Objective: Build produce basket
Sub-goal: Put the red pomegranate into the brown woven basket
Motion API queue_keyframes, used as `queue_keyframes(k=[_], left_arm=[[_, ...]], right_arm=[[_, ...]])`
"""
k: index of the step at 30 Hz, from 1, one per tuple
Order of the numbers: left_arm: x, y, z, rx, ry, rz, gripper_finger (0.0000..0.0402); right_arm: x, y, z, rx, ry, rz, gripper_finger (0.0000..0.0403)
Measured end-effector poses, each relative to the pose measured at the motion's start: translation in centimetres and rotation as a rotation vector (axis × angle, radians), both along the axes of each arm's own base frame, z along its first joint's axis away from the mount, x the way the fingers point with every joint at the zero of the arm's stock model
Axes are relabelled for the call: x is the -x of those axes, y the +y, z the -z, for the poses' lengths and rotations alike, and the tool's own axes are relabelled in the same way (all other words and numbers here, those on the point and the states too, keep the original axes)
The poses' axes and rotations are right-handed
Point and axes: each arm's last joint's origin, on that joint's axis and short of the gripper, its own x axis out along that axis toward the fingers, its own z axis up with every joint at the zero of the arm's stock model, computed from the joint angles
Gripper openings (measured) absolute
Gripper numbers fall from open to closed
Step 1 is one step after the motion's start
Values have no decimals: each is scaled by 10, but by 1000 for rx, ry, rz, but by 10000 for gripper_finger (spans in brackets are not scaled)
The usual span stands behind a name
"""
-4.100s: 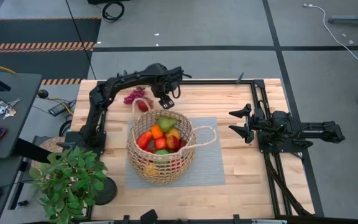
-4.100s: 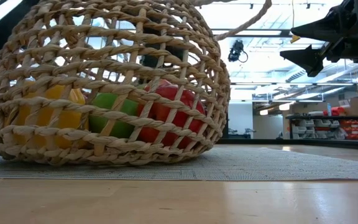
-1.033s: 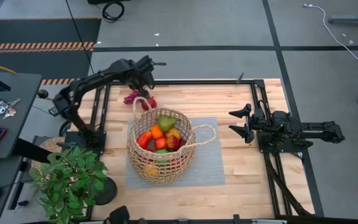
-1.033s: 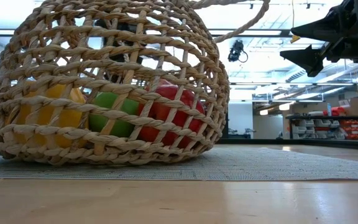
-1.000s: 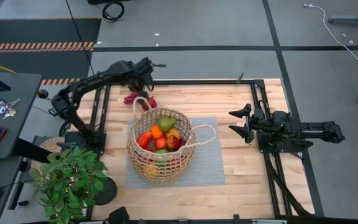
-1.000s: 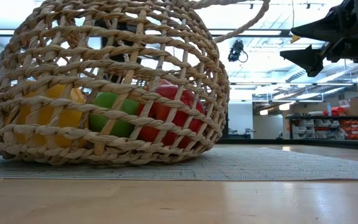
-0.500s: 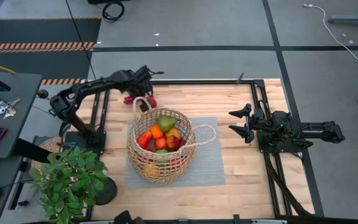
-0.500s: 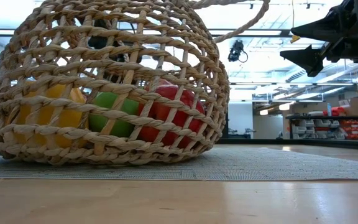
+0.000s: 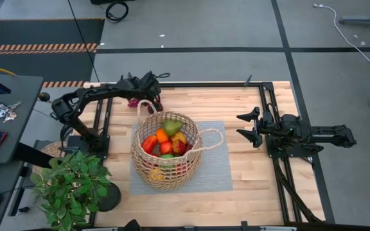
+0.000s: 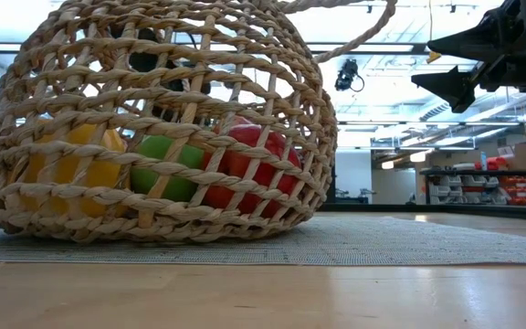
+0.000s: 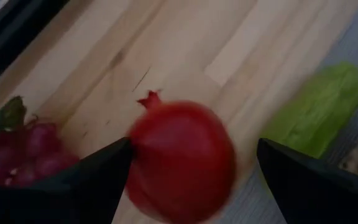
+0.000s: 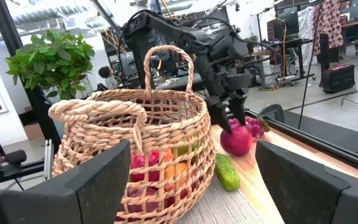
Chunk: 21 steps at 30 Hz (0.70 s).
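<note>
The wicker basket (image 9: 166,151) stands on a grey mat (image 9: 217,173), holding red, orange, yellow and green produce and a green pear (image 9: 171,126). Behind it, on the wood, lie a red pomegranate (image 11: 182,158), a purple grape bunch (image 11: 23,152) and a green cucumber (image 11: 319,112). My left gripper (image 9: 151,97) is open and low over the pomegranate (image 12: 237,140), one finger on each side. My right gripper (image 9: 246,126) is open and empty, off to the basket's right. My left gripper comes at the pomegranate from above, slanting down. One finger (image 11: 92,177) lies close against the fruit's side (image 11: 135,155), and the other (image 11: 309,180) stands well apart. I cannot tell whether the near finger touches. The pomegranate rests on the table.
A leafy potted plant (image 9: 72,186) stands at the table's near left corner. One of the basket's loop handles (image 9: 148,106) rises beside the left gripper. Dark metal rails (image 9: 272,109) run along the table's sides. Bare wood lies right of the mat.
My left gripper has moved left and slightly down to the pomegranate behind the basket, and the arm has lowered with it. The basket, the produce and my right arm have kept still.
</note>
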Motion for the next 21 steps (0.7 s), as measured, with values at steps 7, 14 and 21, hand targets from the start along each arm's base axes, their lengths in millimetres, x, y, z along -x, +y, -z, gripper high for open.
queue_keyframes(k=[7, 14, 21], left_arm=[[8, -5, 16, -2, 42, -19, 354], [7, -7, 19, -19, 44, 10, 354], [6, -9, 19, -37, 57, 60, 348]], right_arm=[[0, 0, 0, 0, 0, 0, 348], [0, 0, 0, 0, 0, 0, 348], [0, 0, 0, 0, 0, 0, 348]])
